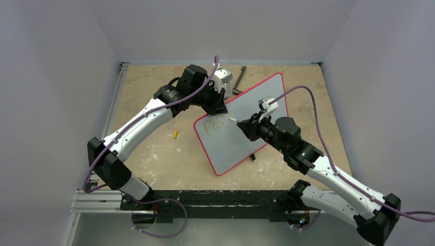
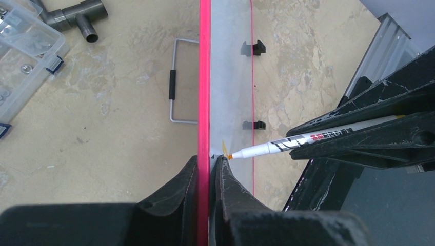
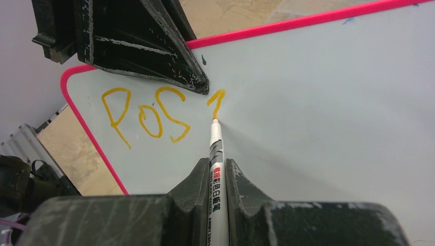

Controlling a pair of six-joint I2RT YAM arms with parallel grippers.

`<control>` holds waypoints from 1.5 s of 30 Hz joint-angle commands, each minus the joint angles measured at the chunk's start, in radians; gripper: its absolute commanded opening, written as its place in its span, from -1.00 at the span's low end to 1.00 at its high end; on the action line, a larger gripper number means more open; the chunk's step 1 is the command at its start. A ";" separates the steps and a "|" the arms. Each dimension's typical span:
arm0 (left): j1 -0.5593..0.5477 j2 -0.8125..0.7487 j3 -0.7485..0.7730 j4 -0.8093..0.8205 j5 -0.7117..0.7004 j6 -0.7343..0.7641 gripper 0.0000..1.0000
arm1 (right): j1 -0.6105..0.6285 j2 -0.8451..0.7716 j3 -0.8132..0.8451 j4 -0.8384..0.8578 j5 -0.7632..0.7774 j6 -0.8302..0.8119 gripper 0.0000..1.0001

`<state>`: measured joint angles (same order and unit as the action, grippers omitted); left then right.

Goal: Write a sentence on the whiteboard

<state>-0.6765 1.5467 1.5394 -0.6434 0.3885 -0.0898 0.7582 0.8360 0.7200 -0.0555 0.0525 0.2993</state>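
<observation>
The sentence (image 3: 149,115) so far reads "Pos" in loose orange-yellow strokes, followed by one hooked stroke like a "1". It sits on the whiteboard (image 3: 318,113) straight ahead of the right gripper (image 3: 218,163), near the board's rounded corner. That gripper's jaws are clamped on a marker (image 3: 217,146), a slim white barrel printed with a red block and black characters that I cannot read. Its orange tip touches the foot of the hooked stroke.

The whiteboard is glossy white with a thin red-pink frame (image 2: 204,77) and stands tilted on its long edge. The left gripper (image 2: 208,160) pinches its upper edge, one scuffed black finger on each face. The front fingertip sits just above the gap between the "s" and the hooked stroke. Two small black feet (image 2: 255,47) sit on the opposite long edge, down by the table (image 1: 154,169), which is beige and mottled.

On the side of the left gripper away from the marker, a clear plastic box (image 2: 23,56) with blue latches holds small metal parts, too small to name. Beside it lie a grey metal pipe tee (image 2: 77,13) and a bent wire loop (image 2: 177,82) with a black sleeve. Below the left gripper, off the board's corner by the "P", lies a small orange-yellow piece (image 1: 175,134); I cannot tell what it is.
</observation>
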 commanded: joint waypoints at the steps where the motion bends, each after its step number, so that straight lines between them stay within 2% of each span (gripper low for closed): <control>1: -0.018 0.002 -0.032 -0.101 -0.048 0.074 -1.00 | -0.004 -0.012 -0.017 -0.034 0.005 0.010 -1.00; 10: -0.019 -0.002 -0.032 -0.100 -0.045 0.074 -1.00 | -0.004 -0.002 0.026 -0.064 0.082 0.010 -1.00; 25: -0.021 -0.001 -0.030 -0.102 -0.041 0.074 -1.00 | -0.004 0.011 0.169 -0.077 0.048 -0.006 -1.00; 32: -0.021 -0.005 -0.031 -0.102 -0.041 0.074 -1.00 | -0.003 -0.001 0.173 -0.059 0.027 -0.004 -1.00; 45: -0.020 -0.007 -0.030 -0.101 -0.040 0.074 -1.00 | -0.003 0.086 0.154 0.022 0.020 -0.010 -1.00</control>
<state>-0.6777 1.5440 1.5394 -0.6456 0.3885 -0.0929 0.7582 0.9108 0.8471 -0.0834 0.0757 0.3050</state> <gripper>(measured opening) 0.098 0.090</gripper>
